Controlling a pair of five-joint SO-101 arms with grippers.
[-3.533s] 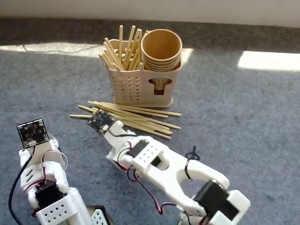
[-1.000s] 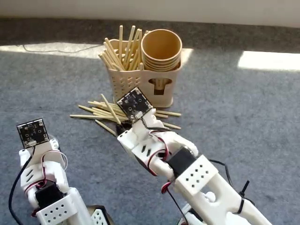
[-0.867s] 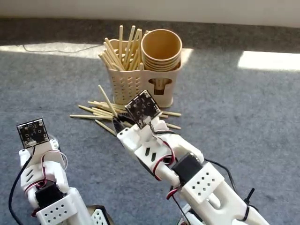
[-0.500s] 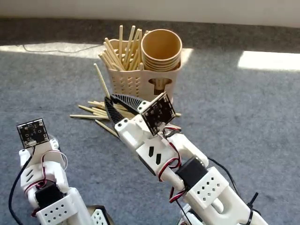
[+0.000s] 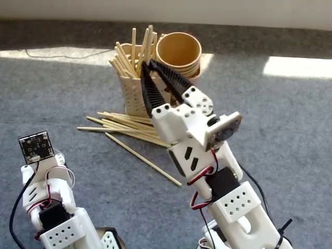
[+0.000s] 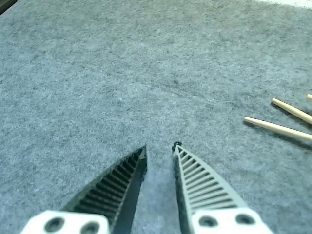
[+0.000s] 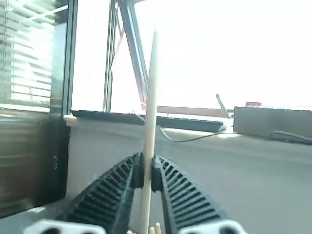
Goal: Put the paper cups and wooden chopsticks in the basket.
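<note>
High view places the right hand (image 5: pixel 147 64) in the upper middle of the frame, raised over the basket (image 5: pixel 130 96) with its fingers pinched together on a single chopstick (image 5: pixel 150 44) that stands close to upright, its top above the bundle of chopsticks (image 5: pixel 126 58) already leaning in the basket's left compartment. A stack of paper cups (image 5: pixel 179 51) sits in the right compartment, just beside the hand. Right wrist view confirms the grip — the right hand (image 7: pixel 147 168) is clamped on the chopstick (image 7: pixel 150 97) near its lower end, with a bright window (image 7: pixel 97 53) behind. Below the basket, a loose pile of chopsticks (image 5: pixel 122 127) lies on the grey surface (image 5: pixel 275 135), and one stray stick (image 5: pixel 142 158) lies slantwise just below the pile. At the lower left of the high view sits the left arm (image 5: pixel 46 197), well apart from the basket. Left wrist view shows the left hand (image 6: pixel 160 147) with its fingers slightly apart and nothing between them — it is over the bare surface (image 6: pixel 122 73), with two chopstick ends (image 6: pixel 278 126) at the right edge.
</note>
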